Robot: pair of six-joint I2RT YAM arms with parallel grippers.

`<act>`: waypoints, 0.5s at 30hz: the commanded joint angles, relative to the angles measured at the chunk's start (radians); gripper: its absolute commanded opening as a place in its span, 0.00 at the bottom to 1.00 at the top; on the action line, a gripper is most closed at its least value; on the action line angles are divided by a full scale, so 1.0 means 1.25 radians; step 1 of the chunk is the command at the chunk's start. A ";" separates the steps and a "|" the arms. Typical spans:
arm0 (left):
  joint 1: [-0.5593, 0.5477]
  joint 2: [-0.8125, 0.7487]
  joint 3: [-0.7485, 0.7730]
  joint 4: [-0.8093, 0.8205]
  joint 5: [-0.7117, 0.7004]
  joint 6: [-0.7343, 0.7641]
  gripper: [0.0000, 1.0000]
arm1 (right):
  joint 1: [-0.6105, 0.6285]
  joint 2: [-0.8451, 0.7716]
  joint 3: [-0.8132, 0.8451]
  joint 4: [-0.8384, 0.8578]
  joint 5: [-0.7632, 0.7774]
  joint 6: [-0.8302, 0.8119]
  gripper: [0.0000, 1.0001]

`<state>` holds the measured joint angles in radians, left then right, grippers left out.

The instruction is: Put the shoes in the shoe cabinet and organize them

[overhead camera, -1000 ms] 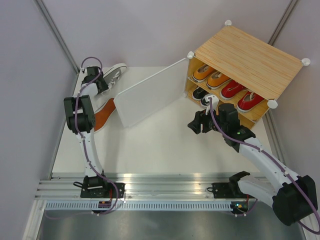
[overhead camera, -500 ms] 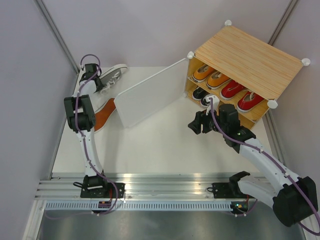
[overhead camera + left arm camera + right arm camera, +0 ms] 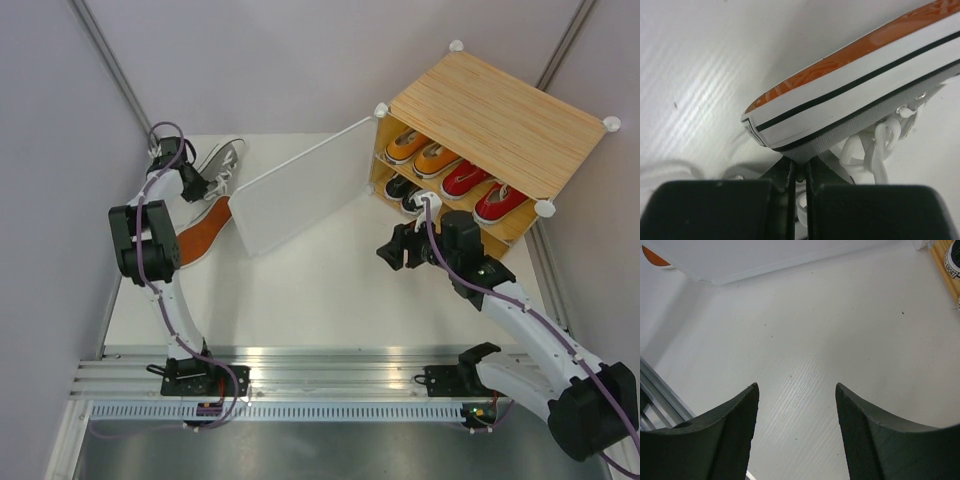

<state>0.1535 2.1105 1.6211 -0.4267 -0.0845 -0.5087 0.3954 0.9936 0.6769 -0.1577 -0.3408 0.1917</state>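
My left gripper (image 3: 192, 182) (image 3: 799, 167) is shut on the heel collar of a grey shoe (image 3: 224, 160) (image 3: 855, 95) at the far left of the table; the shoe is tipped, with its orange-brown outsole and white laces showing in the left wrist view. A second shoe (image 3: 200, 228) lies beside it, sole up. The shoe cabinet (image 3: 495, 115) stands at the back right with its white door (image 3: 300, 185) swung open. Inside are orange shoes (image 3: 422, 150), red shoes (image 3: 482, 190) and black shoes (image 3: 405, 192). My right gripper (image 3: 400, 246) (image 3: 797, 405) hangs open above the bare table in front of the cabinet.
The open door panel (image 3: 765, 255) reaches out over the middle of the table, between the two arms. A grey wall runs close along the table's left edge, next to the left arm. An aluminium rail (image 3: 320, 365) crosses the near edge.
My left gripper has shut on the grey shoe's heel and drawn it a little nearer and to the left, tipping it. The left elbow swung left. The right arm has not moved.
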 commanded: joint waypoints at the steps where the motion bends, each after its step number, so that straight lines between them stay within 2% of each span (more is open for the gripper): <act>1: 0.028 -0.102 -0.040 0.012 0.146 -0.179 0.02 | 0.002 -0.049 -0.016 0.023 -0.017 0.009 0.67; 5: 0.038 -0.169 -0.125 0.048 0.185 -0.280 0.02 | 0.002 -0.082 -0.035 0.022 -0.022 0.012 0.67; 8: 0.040 -0.257 -0.216 0.136 0.203 -0.334 0.02 | 0.002 -0.104 -0.051 0.022 -0.028 0.017 0.67; 15: 0.051 -0.444 -0.381 0.248 0.160 -0.412 0.02 | 0.002 -0.144 -0.073 0.013 -0.039 0.017 0.68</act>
<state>0.2073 1.6985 1.1923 -0.3286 0.1066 -0.9195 0.3954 0.8429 0.5961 -0.1585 -0.3656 0.2062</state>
